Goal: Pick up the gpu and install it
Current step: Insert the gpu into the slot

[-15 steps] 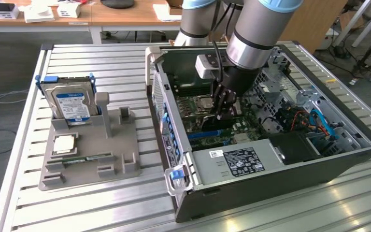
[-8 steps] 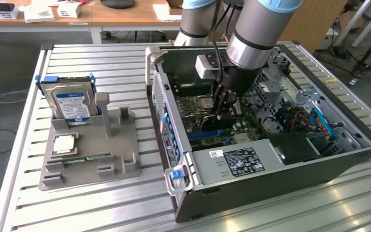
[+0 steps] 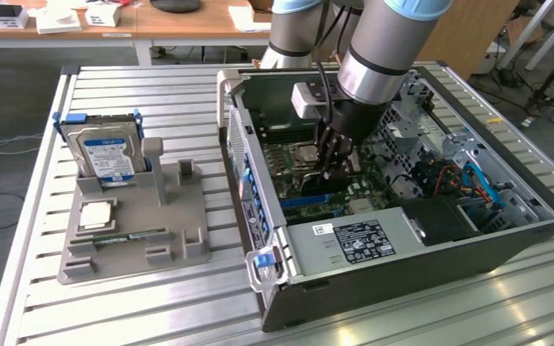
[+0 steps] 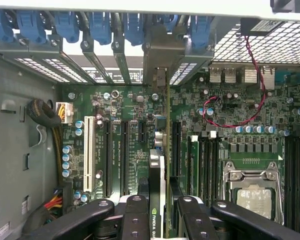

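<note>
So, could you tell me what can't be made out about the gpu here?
- Wrist view: the gpu shows edge-on, so its faces are hidden. Its own body hides whether it is seated.
- Exterior view: the gripper and arm cover most of it.

Arm's a fat silver-grey metal tube (image 3: 378, 65) with a light blue plastic ring cap (image 3: 420, 9) at the joint. Thin black cables (image 3: 322, 68) run down past a small silver box (image 3: 310, 99) on the wrist. The black linked-finger gripper (image 3: 332, 171) has chunky matte fingers (image 4: 135, 220) dotted with round pivot pins.
</note>
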`<state>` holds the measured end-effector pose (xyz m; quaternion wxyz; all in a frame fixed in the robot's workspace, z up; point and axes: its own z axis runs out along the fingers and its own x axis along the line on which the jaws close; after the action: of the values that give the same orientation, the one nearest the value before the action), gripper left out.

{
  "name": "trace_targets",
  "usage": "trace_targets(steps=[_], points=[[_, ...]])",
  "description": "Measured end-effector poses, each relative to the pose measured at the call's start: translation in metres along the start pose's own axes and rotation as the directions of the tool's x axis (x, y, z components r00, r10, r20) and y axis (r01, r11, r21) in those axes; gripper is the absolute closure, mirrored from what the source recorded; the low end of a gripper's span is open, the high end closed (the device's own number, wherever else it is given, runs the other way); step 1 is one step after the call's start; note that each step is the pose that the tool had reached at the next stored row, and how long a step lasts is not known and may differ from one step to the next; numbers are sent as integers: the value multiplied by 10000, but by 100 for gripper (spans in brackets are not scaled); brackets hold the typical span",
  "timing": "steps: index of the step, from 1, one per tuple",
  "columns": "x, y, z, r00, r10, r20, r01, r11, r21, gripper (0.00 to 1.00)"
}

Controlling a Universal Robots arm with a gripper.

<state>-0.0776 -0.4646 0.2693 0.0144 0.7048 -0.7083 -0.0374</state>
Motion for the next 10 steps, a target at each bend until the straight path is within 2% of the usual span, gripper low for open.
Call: trace_targets(steps=[10], points=[[0, -1, 14, 10000, 0, 1, 0, 10000, 0, 73]])
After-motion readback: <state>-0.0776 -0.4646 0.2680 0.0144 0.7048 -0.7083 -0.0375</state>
